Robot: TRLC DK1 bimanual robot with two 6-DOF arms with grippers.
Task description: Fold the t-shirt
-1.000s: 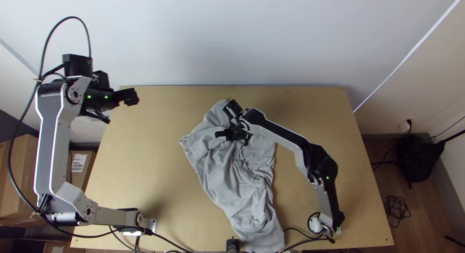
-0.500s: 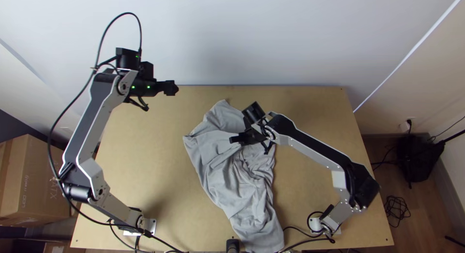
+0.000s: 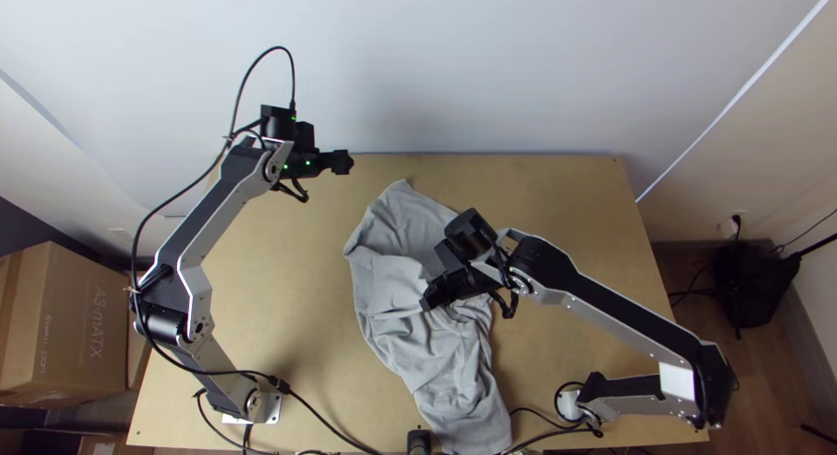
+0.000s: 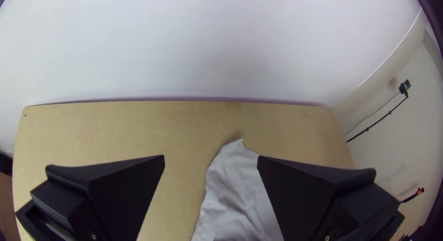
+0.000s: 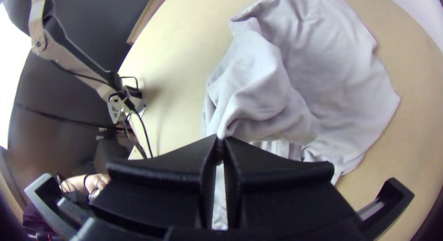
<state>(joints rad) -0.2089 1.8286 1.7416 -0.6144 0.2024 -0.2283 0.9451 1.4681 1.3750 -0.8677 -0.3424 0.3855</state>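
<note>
A: Where do we see the shirt (image 3: 384, 298)?
B: We see it on the table (image 3: 279, 272), rumpled and lying lengthwise from the far part down to the near edge, right of the left arm's base. Its far corner lies fairly flat; its middle and near part are full of creases.
A: And our right gripper (image 3: 425, 304)?
B: It is over the shirt's middle. In the right wrist view we see the right gripper (image 5: 220, 141) with its tips pressed together, and a raised fold of cloth runs right up to them. We think it is pinching that fold, though the tips hide the exact grip.
A: What about our left gripper (image 3: 351, 162)?
B: It is by the table's far edge, apart from the shirt. In the left wrist view its two fingers stand wide apart, and we see bare wood and the shirt's far corner beyond them.
</note>
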